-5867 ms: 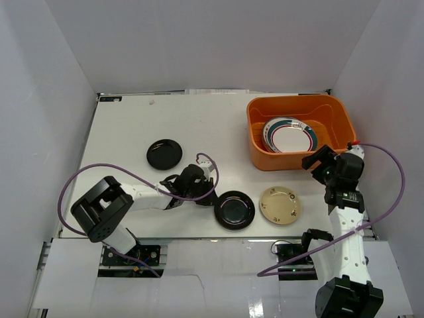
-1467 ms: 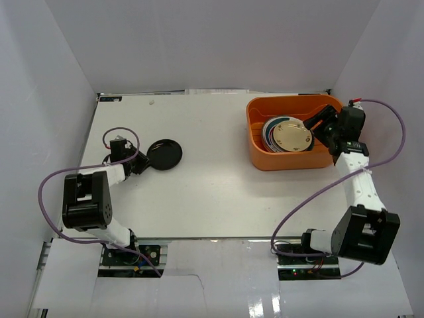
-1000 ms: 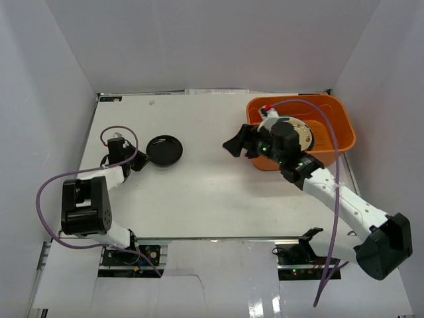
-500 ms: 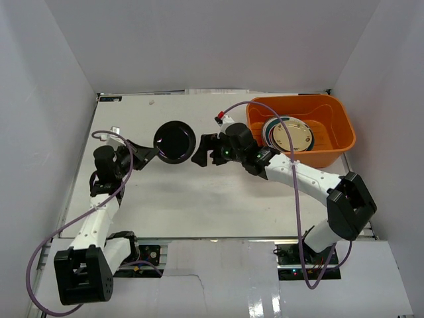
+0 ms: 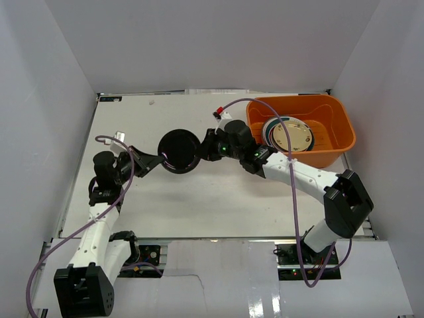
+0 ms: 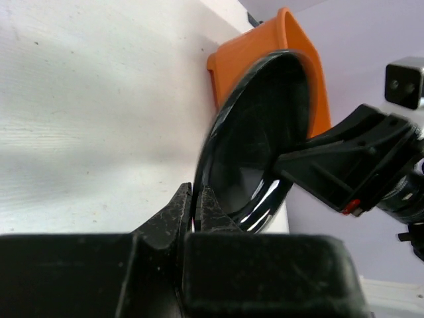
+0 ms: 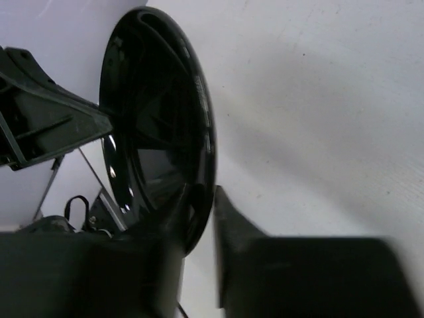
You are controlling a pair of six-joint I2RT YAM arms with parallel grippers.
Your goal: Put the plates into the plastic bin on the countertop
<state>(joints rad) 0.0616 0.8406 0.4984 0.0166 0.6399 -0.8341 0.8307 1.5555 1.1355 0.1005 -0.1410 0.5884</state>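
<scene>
1. Black plate [image 5: 179, 151] held roughly flat in mid-air, clear of the countertop [image 5: 199, 199] and well left of the plastic bin [image 5: 301, 101]. This looks like a handover!
2. Left gripper [image 6: 195, 205] has its fingers pinched tight on the plate's near rim and is carrying it.
3. Right gripper [image 7: 202, 196] is on the opposite rim, one finger on each side of the edge. The gap is very narrow, but I cannot tell whether it is actually clamping yet.
4. Step in hand, as I read it: passing the last loose plate from the left arm to the right, since the bin sits on the right arm's side.
5. Next move calls for the right to bite firmly on the rim before the left lets go (glossy glaze, so a slip is the worry). Then swing it over the orange wall and lay it on the stack, topped by the gold-tan plate [image 5: 291, 136].
6. What has changed: a second and a half ago this plate lay flat on the table by the left gripper. Half a second ago it was already raised, with the right gripper spread wide just short of it. Now the right has closed in on the rim.
</scene>
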